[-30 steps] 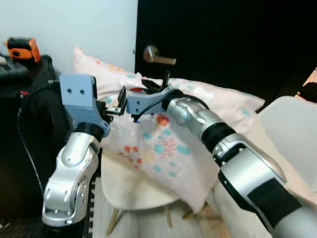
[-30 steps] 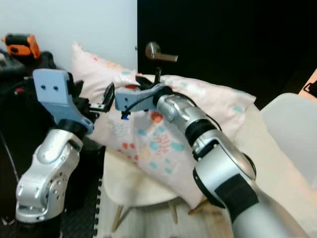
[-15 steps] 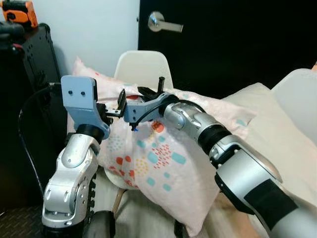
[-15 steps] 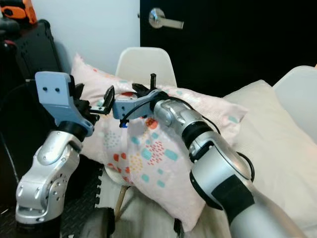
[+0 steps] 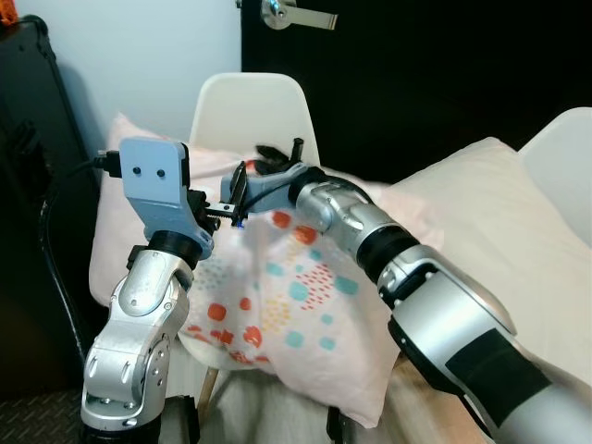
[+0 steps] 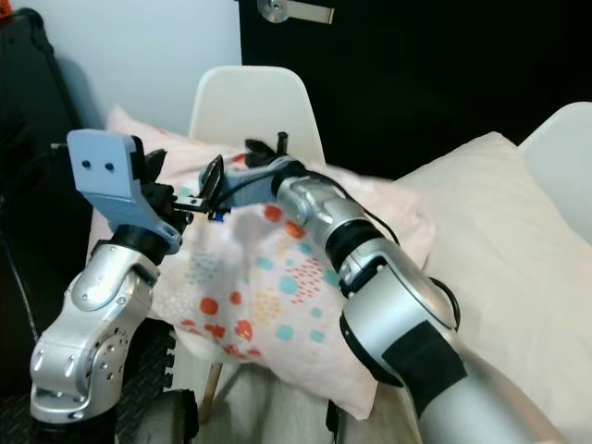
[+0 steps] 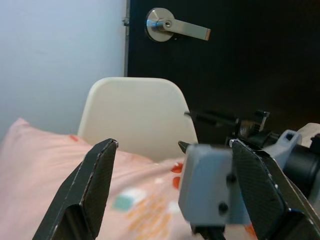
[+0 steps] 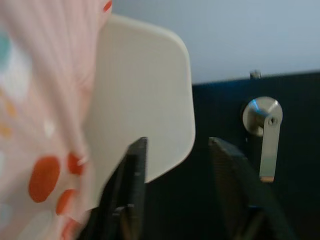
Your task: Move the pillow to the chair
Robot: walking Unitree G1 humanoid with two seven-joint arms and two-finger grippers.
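The pink pillow (image 5: 277,296) with coloured dots lies across the seat of the white chair (image 5: 248,106), leaning against its back and overhanging the front. Just above the pillow's top edge, my left gripper (image 5: 215,209) and right gripper (image 5: 268,159) meet in front of the chair back. The left wrist view has the left gripper (image 7: 172,145) open, its fingers (image 7: 95,185) wide apart with the right gripper's grey body between them. In the right wrist view the right gripper (image 8: 178,141) is open too, with the pillow (image 8: 40,125) beside it and not between its fingers (image 8: 132,190).
A black door with a silver lever handle (image 5: 294,13) stands behind the chair. A tall black case (image 5: 28,148) is on the left. A cream cushion (image 5: 490,222) and a second white chair (image 5: 566,153) lie to the right.
The pillow has come down from in front of the chair back onto the seat, so the back now shows. Both grippers have stayed together at its top edge. The camera has shifted.
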